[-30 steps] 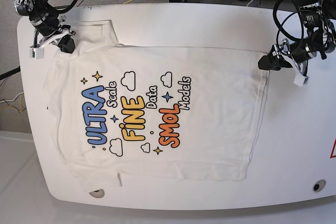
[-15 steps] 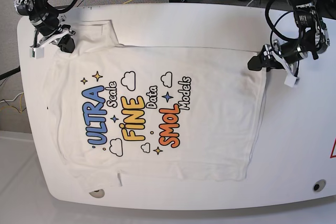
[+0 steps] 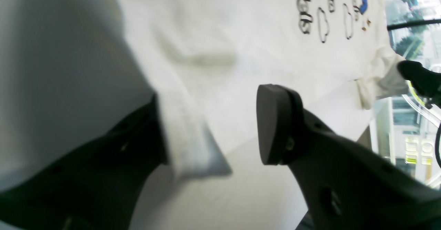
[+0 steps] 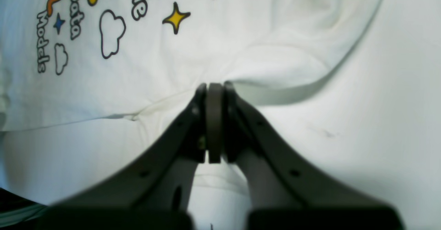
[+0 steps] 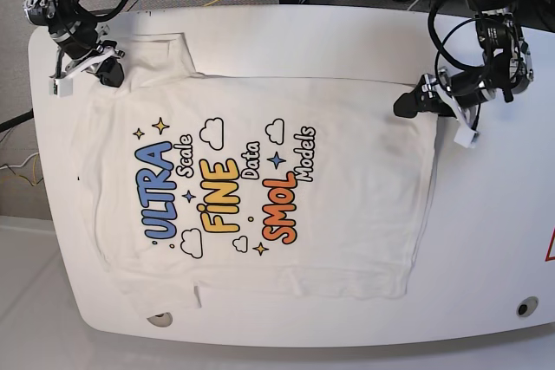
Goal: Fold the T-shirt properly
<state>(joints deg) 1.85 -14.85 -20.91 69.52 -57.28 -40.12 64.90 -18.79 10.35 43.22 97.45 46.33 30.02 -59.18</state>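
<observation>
Lying flat on the white counter, the T-shirt is spread out with its picture side up. I can see the blue, yellow and orange words, the clouds and the stars.

My right claw is at the far corner of the shirt, on the left side of the base view. In my right wrist view its two fingers are pressed tight together, and the shirt cloth bunches up right at their tips. It is clenched on the T-shirt there, by a sleeve.

My left claw is at the other far corner of the shirt, on the right side of the base view. It is about half open. In my left wrist view one finger stands over the cloth, and the other finger is at the shirt's edge, with the thick hem lying between them. I cannot tell if that finger is under the hem or just beside it. The fingers are not squeezing the cloth.
</observation>
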